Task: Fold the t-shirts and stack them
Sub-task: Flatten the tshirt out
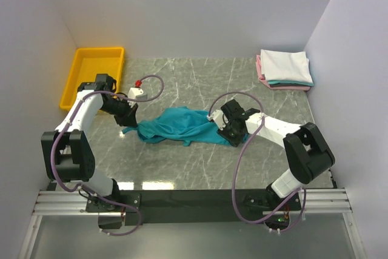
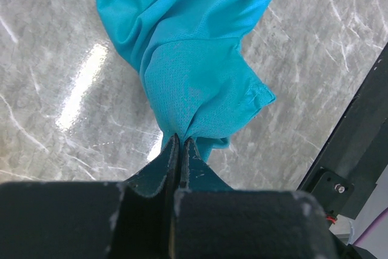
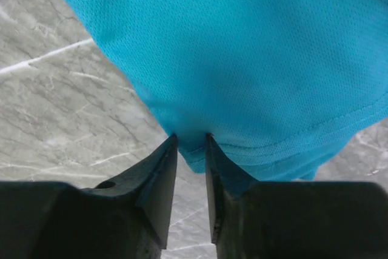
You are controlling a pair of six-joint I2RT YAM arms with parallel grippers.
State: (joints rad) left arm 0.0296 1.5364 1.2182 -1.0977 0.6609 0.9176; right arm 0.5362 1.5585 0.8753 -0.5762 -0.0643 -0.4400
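A teal shirt (image 1: 182,127) is seen bunched in a long, crumpled strip at the middle of the table (image 1: 200,168), and it is spanned by the two grippers. Its left end is clenched in the left gripper (image 2: 180,139). In the left wrist view the fingers (image 2: 167,162) are pressed together, and the cloth is gathered at their tips and fans out beyond them.

The right end is not yet held by the right gripper (image 3: 191,139). Its jaws are drawn narrow around the stitched hem, and a fold of cloth lies loose between the tips while grey marble is seen below.

A stack (image 1: 285,68) of folded shirts is laid at the far right corner of the table, well apart from the teal shirt. A white one is on top, and teal and pink edges are shown beneath it.

A yellow bin (image 1: 91,77) is placed at the far left corner, just beyond the left arm.
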